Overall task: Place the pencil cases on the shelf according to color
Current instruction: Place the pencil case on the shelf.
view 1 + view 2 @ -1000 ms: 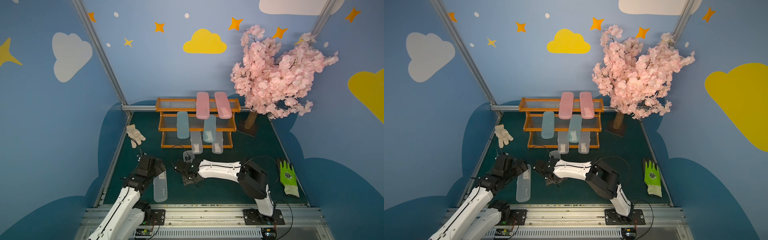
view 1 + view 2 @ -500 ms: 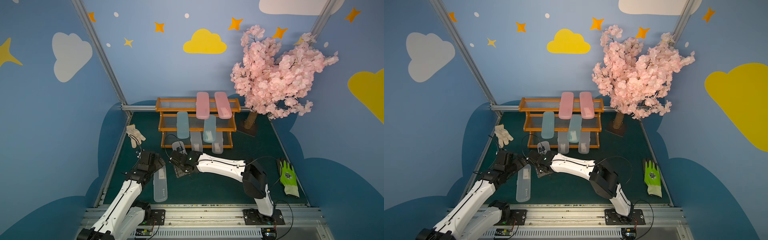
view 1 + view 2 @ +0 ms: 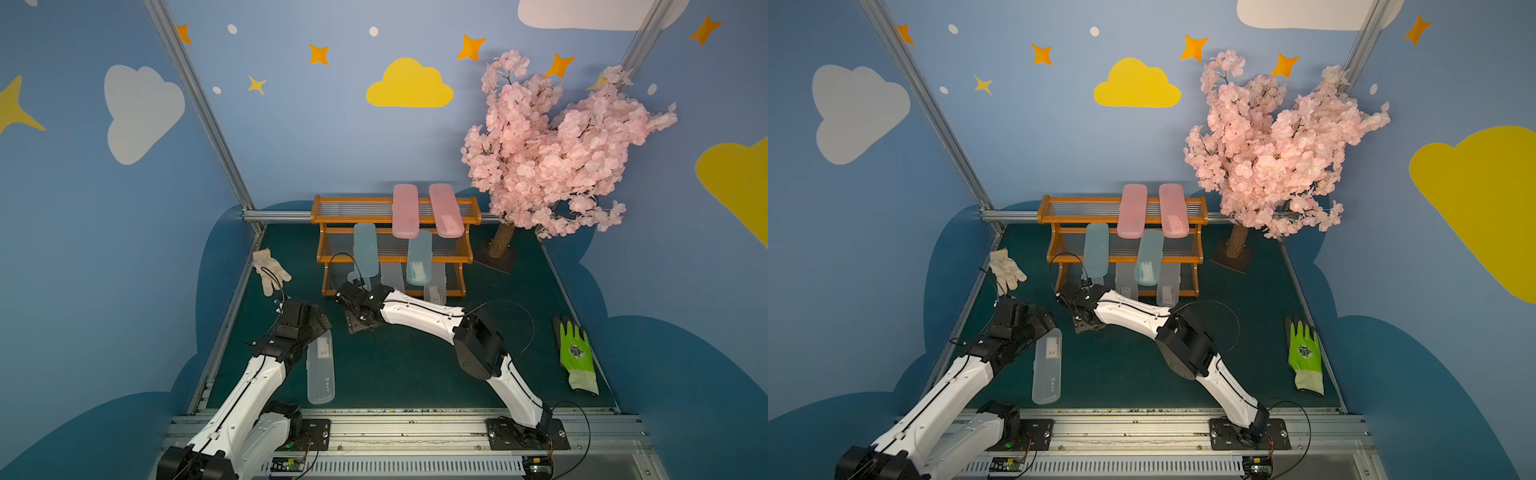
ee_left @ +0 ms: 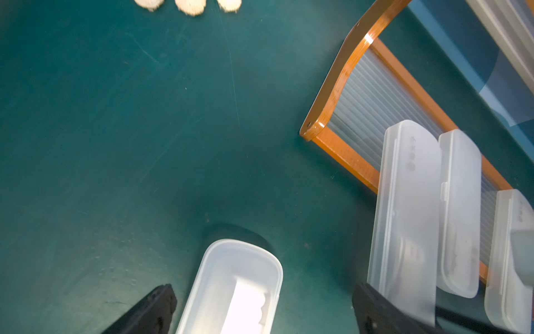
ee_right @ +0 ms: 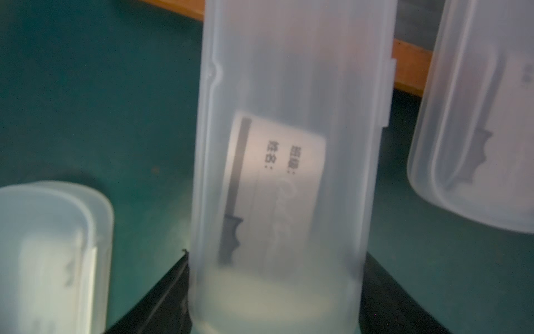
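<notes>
**A:** Where are the pencil cases?

**B:** From where I stand, the orange-brown shelf sits at centre frame in both top views. Two pink cases lie side by side on its top tier, right of centre. Two pale blue cases lean on the middle tier. Two clear cases rest on the bottom tier.

**A:** And the arms?

**B:** The right gripper, just below the shelf's lower left corner, is clamped around one end of a labelled clear case. The far end of that case is over the bottom tier, just beside the other clear ones.

**A:** The other arm?

**B:** The left gripper, lower left of centre, has its jaws spread on either side of a loose clear case. That case lies flat on the green mat. The jaws do not touch it.

**A:** Anything else?

**B:** A white glove lies left of the shelf and a green glove at right.
</notes>
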Action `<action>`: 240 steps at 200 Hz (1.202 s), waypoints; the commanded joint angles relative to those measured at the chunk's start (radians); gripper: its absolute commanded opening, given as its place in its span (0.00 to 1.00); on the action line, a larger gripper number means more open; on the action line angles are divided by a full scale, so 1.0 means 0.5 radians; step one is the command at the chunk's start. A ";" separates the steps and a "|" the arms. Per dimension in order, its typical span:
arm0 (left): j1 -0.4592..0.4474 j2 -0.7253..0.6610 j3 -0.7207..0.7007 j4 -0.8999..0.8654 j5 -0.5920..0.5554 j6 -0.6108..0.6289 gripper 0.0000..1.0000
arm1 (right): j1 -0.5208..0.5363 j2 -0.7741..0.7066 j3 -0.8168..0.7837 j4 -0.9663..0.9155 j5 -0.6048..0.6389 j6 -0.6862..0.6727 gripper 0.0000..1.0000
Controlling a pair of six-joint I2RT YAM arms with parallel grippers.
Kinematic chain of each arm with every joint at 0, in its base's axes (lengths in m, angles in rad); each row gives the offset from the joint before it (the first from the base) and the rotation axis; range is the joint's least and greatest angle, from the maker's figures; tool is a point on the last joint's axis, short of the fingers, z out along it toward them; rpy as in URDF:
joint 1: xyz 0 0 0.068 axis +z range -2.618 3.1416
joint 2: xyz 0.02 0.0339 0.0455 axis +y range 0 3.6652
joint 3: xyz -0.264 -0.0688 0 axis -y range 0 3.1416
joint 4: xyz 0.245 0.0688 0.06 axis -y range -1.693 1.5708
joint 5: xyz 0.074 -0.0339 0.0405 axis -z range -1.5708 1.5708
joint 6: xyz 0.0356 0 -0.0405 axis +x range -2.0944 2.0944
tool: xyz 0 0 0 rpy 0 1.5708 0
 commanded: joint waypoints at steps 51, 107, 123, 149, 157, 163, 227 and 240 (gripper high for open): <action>0.008 -0.026 -0.076 0.033 0.106 0.027 1.00 | -0.074 0.002 0.144 -0.027 -0.057 -0.044 0.95; 0.009 -0.176 -0.141 -0.028 0.105 0.026 1.00 | 0.017 -0.220 -0.047 -0.069 -0.067 0.052 0.98; 0.009 -0.210 -0.137 -0.055 0.098 0.038 1.00 | 0.042 -0.297 -0.109 -0.099 -0.021 0.064 0.98; 0.009 -0.254 -0.143 -0.085 0.094 0.042 1.00 | 0.093 -0.433 -0.259 -0.136 0.039 0.095 0.98; 0.010 -0.264 -0.146 -0.089 0.094 0.041 1.00 | 0.113 -0.477 -0.323 -0.126 0.074 0.113 0.96; 0.010 -0.272 -0.152 -0.086 0.098 0.038 1.00 | 0.133 -0.511 -0.388 -0.098 0.101 0.125 0.94; 0.007 -0.217 -0.189 -0.090 0.100 -0.010 1.00 | 0.149 -0.509 -0.907 0.654 -0.038 0.242 0.28; 0.008 -0.206 -0.182 -0.103 0.090 -0.007 1.00 | 0.133 -0.430 -0.825 0.659 -0.051 0.167 0.25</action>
